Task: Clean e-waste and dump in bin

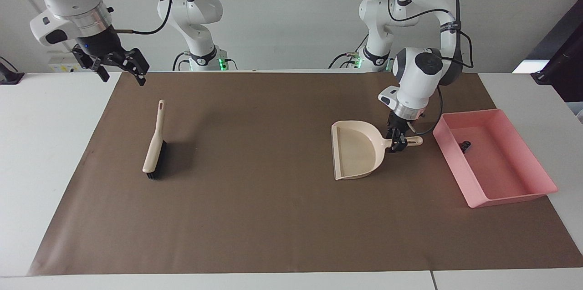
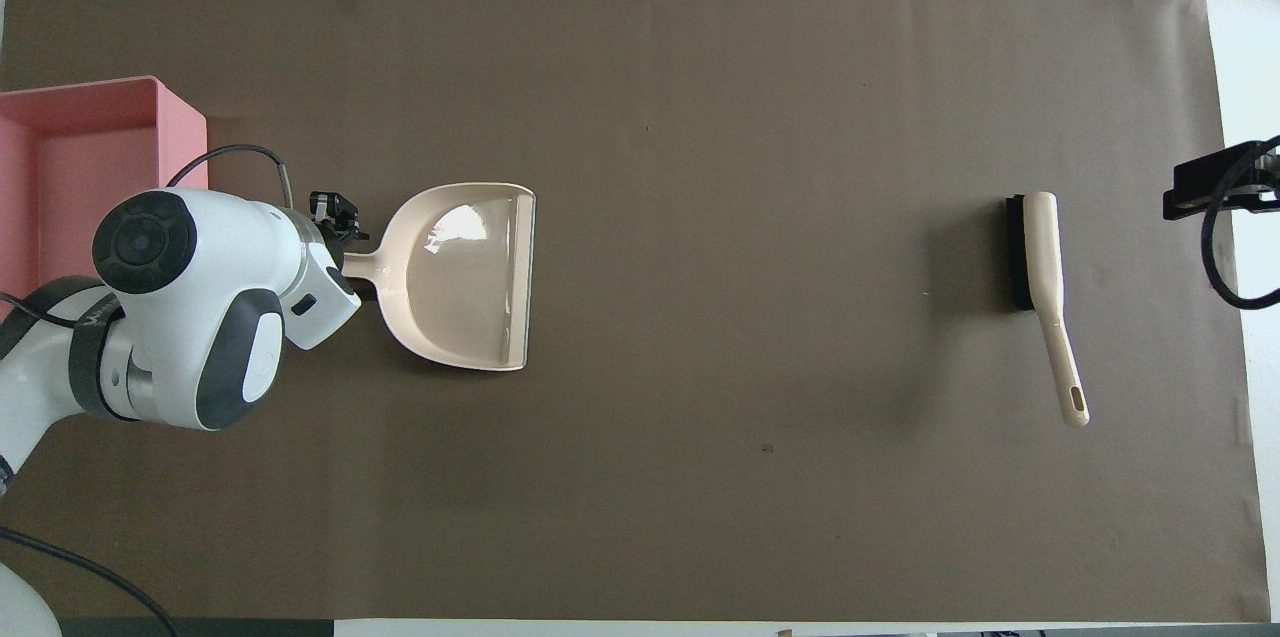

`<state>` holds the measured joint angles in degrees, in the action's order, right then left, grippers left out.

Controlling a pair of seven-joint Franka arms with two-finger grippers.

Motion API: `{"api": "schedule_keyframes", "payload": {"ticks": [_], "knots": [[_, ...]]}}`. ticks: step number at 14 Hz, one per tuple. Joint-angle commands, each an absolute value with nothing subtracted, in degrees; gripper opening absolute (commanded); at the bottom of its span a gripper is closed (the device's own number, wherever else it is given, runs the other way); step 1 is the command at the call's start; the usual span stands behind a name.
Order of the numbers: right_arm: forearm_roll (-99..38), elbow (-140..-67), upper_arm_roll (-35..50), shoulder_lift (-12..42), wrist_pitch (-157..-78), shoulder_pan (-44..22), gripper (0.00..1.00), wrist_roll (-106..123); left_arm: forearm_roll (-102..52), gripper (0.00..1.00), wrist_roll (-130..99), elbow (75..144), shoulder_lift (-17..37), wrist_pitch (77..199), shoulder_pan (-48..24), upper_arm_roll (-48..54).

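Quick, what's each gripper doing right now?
Left gripper: opening at the beige plastic dustpan handle.
Right gripper: open, holding nothing, above the table's right-arm end.

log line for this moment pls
left gripper: at dustpan handle, pan flat on mat | right gripper: raised, open | bin: black scrap inside | brush: untouched

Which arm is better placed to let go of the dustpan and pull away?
The left. Its tool is at the dustpan handle, with the pan flat on the mat beside the pink bin, which already holds a black scrap. The right tool hangs over the mat's edge near the brush.
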<state>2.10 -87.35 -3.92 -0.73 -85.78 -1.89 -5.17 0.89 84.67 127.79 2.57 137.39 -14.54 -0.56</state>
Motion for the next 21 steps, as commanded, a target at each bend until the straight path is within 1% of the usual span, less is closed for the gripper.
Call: {"api": "schedule_keyframes", "payload": {"ticks": [1, 2, 4, 5, 9, 11, 13, 14, 16, 20, 21], "knots": [[0.8, -88.0, -3.3, -1.2, -86.6, -1.7, 0.99, -6.2, 1.3, 0.85, 84.2, 128.8, -2.7, 133.5, -12.1, -0.8], [0.3, -88.0, -3.3, -1.2, -86.7, -1.6, 0.99, -6.3, 1.3, 0.97, 82.3, 128.8, -4.3, 131.7, -9.8, -0.7], [0.5, -88.0, -3.3, -1.2, -86.7, -1.6, 0.99, -6.0, 1.3, 0.98, 75.8, 128.8, -6.1, 128.3, -6.7, -0.8], [0.5, -88.0, -3.3, -1.2, -86.7, -1.6, 0.99, -5.7, 1.3, 0.98, 71.5, 128.8, -6.2, 127.3, -5.5, -0.7], [1.0, -88.1, -3.3, -1.3, -86.5, -1.7, 0.99, -5.5, 1.3, 0.98, 50.6, 128.8, -6.5, 126.0, -4.7, -0.8], [0.9, -88.1, -3.3, -1.3, -86.4, -1.6, 0.99, -5.6, 1.2, 0.98, 33.7, 128.6, -6.3, 126.6, -4.7, -0.7], [0.9, -88.1, -3.3, -1.3, -86.6, -1.6, 0.99, -5.6, 1.1, 0.98, 13.6, 126.6, -5.6, 126.5, -5.1, -0.6], [0.9, -88.1, -3.3, -1.3, -86.6, -1.6, 0.99, -5.6, 1.1, 0.98, 5.6, 124.6, -5.1, 126.6, -5.5, -0.6], [0.8, -88.1, -3.3, -1.3, -86.6, -1.6, 0.99, -5.5, 1.1, 0.98, 0.7, 118.2, -3.3, 124.4, -5.8, -0.6], [0.7, -88.1, -3.3, -1.3, -86.4, -1.6, 0.99, -5.7, 0.9, 0.98, 1.1, 98.0, 1.0, 105.8, -5.3, -0.7], [0.6, -88.1, -3.3, -1.3, -86.6, -1.5, 0.99, -5.9, 0.9, 0.98, 1.1, 94.1, 2.0, 102.0, -5.2, -0.7]]}}
